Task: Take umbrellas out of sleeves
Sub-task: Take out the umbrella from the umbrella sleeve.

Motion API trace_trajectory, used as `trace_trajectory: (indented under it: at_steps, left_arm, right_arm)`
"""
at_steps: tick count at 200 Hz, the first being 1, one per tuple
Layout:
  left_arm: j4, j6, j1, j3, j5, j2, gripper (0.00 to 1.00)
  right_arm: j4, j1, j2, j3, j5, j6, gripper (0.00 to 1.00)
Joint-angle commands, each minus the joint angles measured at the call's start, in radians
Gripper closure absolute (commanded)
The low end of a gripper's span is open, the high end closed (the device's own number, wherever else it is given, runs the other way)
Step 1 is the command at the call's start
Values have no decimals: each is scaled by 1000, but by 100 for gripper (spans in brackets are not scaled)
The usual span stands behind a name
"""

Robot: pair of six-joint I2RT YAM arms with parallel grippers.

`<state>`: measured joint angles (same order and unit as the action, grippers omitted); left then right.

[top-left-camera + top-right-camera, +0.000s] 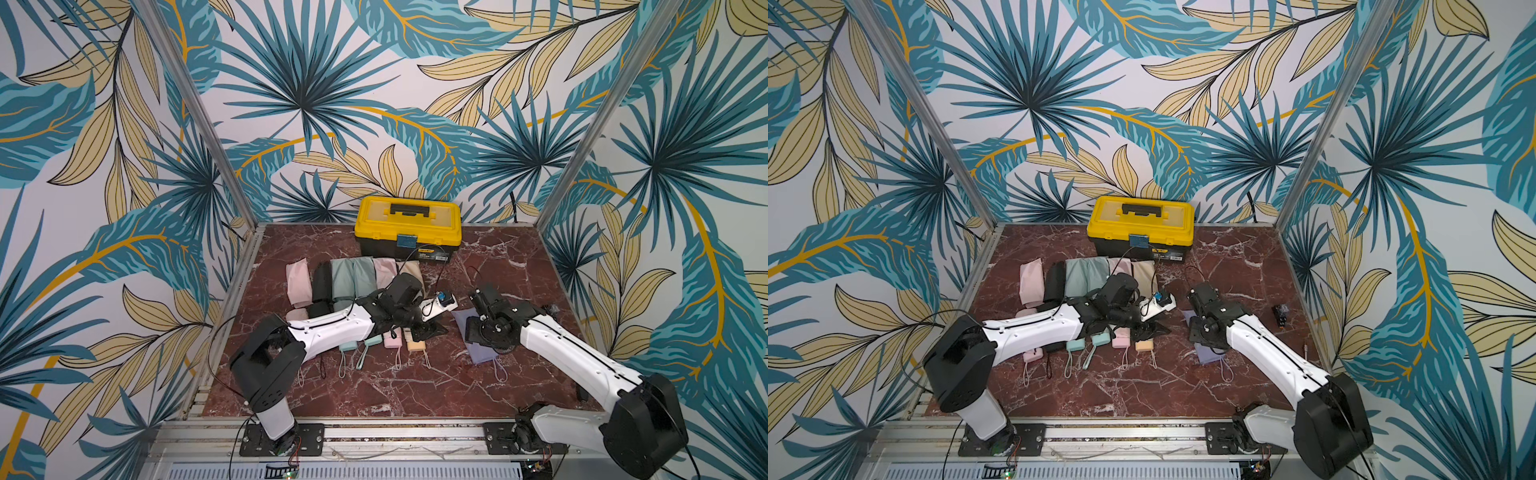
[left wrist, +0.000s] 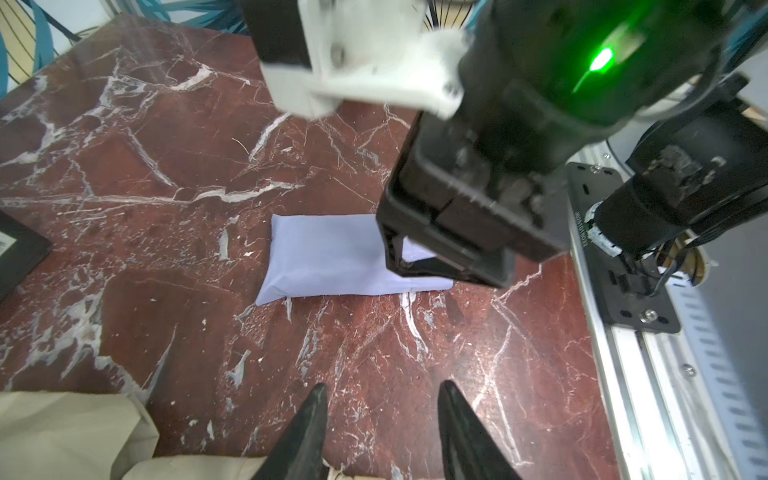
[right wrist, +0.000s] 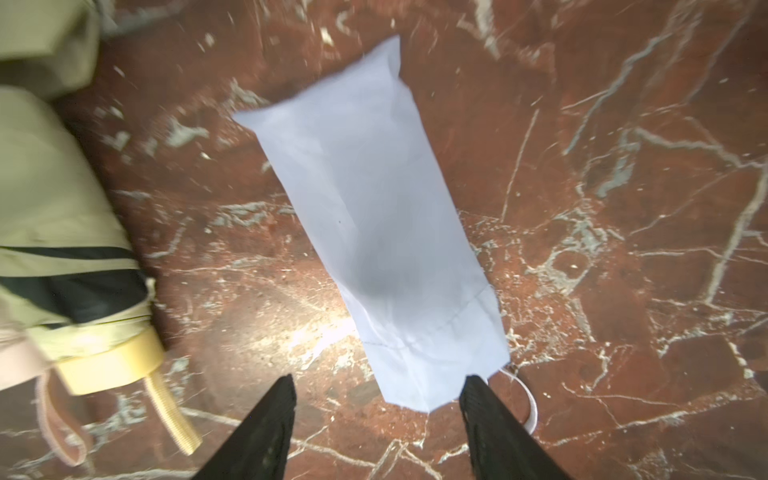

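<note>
We found the lilac sleeve (image 3: 374, 208) lying flat on the counter (image 1: 374, 395) at about 4 o'clock from its centre, closed end toward 12 and stitched mouth toward 6. A pale wrist loop (image 3: 530, 405) trailed out of that mouth. No handle showed, so we judged, without certainty, that the lilac umbrella was inside and that this one was left to do. The cloth was thin, smooth and limp, and looked slightly puffed like a pillow in the left wrist view.

The right tool (image 3: 380, 380) hovered at the mouth with its jaws apart on either side of the hem, gripping nothing. The left tool (image 2: 383, 385) was also open and empty, over bare counter a little apart from the sleeve.

Toward 9 o'clock lay a row of six umbrellas (image 1: 348, 345), their blocky handles and loops pointing to 6. Smooth matching sleeves (image 1: 343, 276) lay at their 12 o'clock ends. The beige umbrella (image 3: 62, 208) showed bare pleats and a dark band, so it looked out of its sleeve. We took the rest as done too, though the left arm (image 1: 332, 328) hid their middles. A hard yellow-lidded toolbox (image 1: 409, 228) stood at 12 o'clock on the red veined marble.
</note>
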<state>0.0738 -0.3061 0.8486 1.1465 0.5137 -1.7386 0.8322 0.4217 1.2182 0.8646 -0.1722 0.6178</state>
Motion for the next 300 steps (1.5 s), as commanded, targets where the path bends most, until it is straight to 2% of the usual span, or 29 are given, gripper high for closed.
trace_trajectory:
  at_steps: [1, 38, 68, 86, 112, 136, 168, 195, 267, 300]
  left_arm:
    - [-8, -187, 4, 50, 19, -55, 53]
    - [38, -459, 9, 128, -6, -134, 44]
    - [348, -674, 9, 346, -38, -277, 43]
    - [478, -737, 9, 475, -99, -367, 43]
    - [532, -754, 7, 582, -183, -442, 43]
    - [580, -748, 4, 672, -202, -500, 42]
    - [580, -694, 5, 772, -270, -573, 41]
    - [581, -663, 5, 830, -307, -616, 41]
    - [581, -695, 6, 880, -244, -679, 45]
    - [581, -697, 6, 912, -212, -711, 58]
  right_arm:
    - [64, -24, -74, -19, -8, 62, 34]
    - [51, -69, -209, -69, 30, 68, 34]
    - [4, -78, -249, -136, 54, 80, 34]
    - [-31, -78, -265, -182, 63, 97, 35]
    - [-35, -78, -297, -209, 56, 111, 35]
    - [-38, -78, -342, -246, 37, 128, 35]
    - [-87, -79, -404, -315, 66, 152, 35]
    - [-75, -79, -407, -314, 74, 143, 35]
    - [-40, -79, -424, -310, 53, 141, 35]
    - [-20, -78, -442, -308, 44, 147, 34]
